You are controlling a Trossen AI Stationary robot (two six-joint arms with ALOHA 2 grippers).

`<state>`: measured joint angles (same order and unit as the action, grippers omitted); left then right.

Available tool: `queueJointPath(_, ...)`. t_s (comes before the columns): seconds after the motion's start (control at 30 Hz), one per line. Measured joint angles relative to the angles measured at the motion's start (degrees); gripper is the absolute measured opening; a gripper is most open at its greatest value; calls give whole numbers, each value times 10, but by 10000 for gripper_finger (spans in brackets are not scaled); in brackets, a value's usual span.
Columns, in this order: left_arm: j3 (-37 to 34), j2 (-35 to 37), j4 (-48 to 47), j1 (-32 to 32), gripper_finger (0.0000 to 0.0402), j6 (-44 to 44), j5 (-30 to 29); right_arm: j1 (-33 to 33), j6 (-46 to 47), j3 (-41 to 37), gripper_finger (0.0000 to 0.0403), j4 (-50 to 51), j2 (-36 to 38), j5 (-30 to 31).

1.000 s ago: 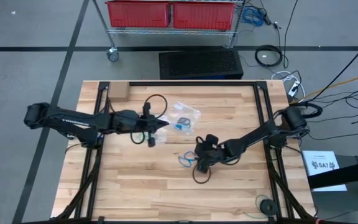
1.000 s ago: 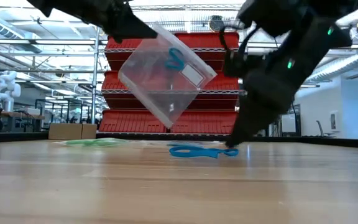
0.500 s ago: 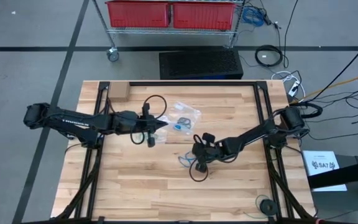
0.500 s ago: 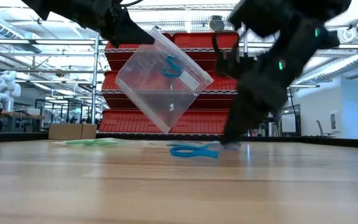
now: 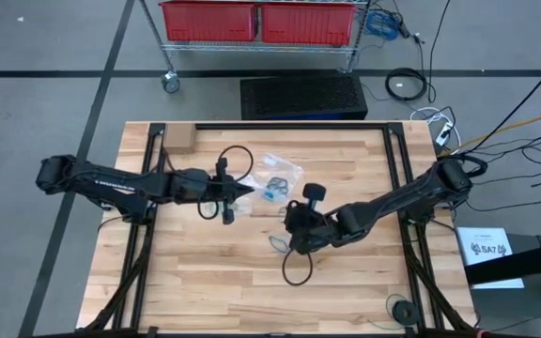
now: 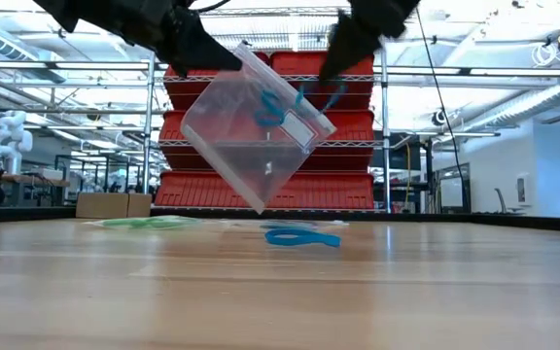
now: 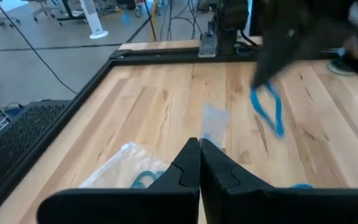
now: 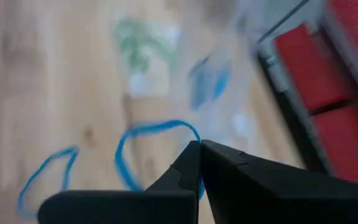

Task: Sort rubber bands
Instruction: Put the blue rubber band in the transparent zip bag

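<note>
My left gripper (image 5: 249,191) is shut on a clear plastic bag (image 6: 256,136) held above the table's middle. A teal rubber band (image 6: 270,102) lies inside the bag. My right gripper (image 6: 327,76) is shut on a bright blue rubber band (image 7: 267,109), raised beside the bag's upper edge. Another blue rubber band (image 6: 304,236) lies flat on the wood below, also seen in the high view (image 5: 278,244). Green rubber bands (image 6: 144,222) lie on the table farther back. My left gripper pinches the bag's top corner (image 6: 244,56) between its two fingers, coming nearly level from the table's left. The bag hangs tilted below the fingers, one corner down (image 6: 261,202), clear of the table. My right gripper pinches the blue band's strand (image 8: 188,138) between its two fingertips, slanting down from the table's right. The band hangs below the fingers as a slack loop (image 8: 135,155), clear of the table.
A second clear bag (image 5: 287,167) lies on the table beyond the held one. A black cable loop (image 5: 294,270) hangs from my right arm. A small cardboard box (image 5: 178,139) sits at the far left corner. Red bins (image 5: 261,19) stand on a cart behind the table.
My right gripper has risen from the table toward the held bag, rolling its wrist, and has taken one blue band up with it. That band is now lifted clear. The other blue band has stayed on the wood. The bag has barely swayed.
</note>
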<state>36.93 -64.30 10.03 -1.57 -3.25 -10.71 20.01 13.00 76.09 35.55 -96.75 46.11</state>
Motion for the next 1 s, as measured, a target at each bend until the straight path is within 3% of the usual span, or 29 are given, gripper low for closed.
queueJointPath(0.37, 0, -17, 21, -2, 0, 8, 13, -19, -118, 34, 0, 6, -1, 143)
queueJointPath(1.0, 0, -45, 83, 6, 0, 15, 21, -19, -173, 34, 0, -36, -12, 135)
